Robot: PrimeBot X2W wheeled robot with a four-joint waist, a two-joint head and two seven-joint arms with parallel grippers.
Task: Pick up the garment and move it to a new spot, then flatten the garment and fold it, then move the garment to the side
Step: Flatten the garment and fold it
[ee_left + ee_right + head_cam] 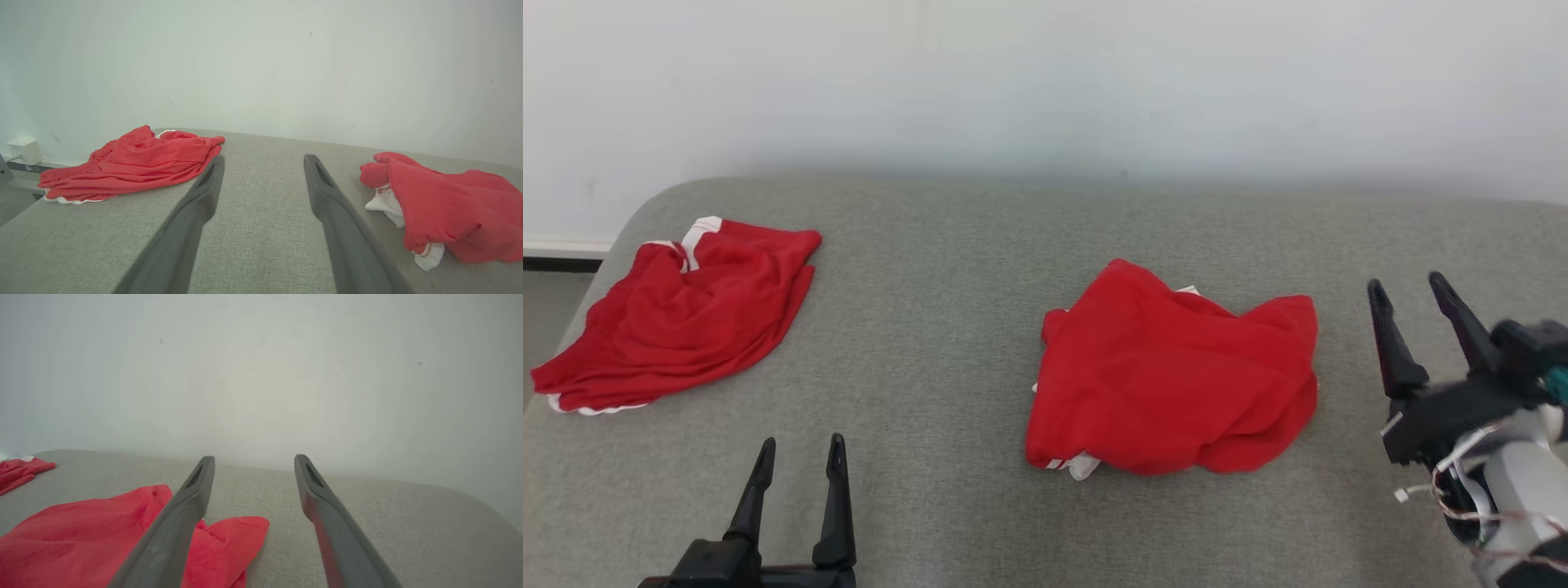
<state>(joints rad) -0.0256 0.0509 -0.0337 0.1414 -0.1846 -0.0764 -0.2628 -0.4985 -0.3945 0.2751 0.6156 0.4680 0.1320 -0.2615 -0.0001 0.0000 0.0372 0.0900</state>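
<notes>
Now, garment (1176, 376): red with white trim, crumpled in a heap on the grey padded surface (931, 327), between the two grippers and nearer the right one's fingers.
Right gripper (1406, 283): fingers spread apart with nothing between them, just to the right of the garment and clear of it; in its wrist view the red cloth lies low beside and behind the left-hand finger.
Left gripper (800, 445): fingers wide apart and empty, over bare grey fabric; the garment lies off to the right of its fingers.
Second red garment (686, 314): rumpled, with a white edge, ahead and to the left of the left fingers, well apart from the first.
Wall (1045, 82): pale, beyond the fingertips.
</notes>
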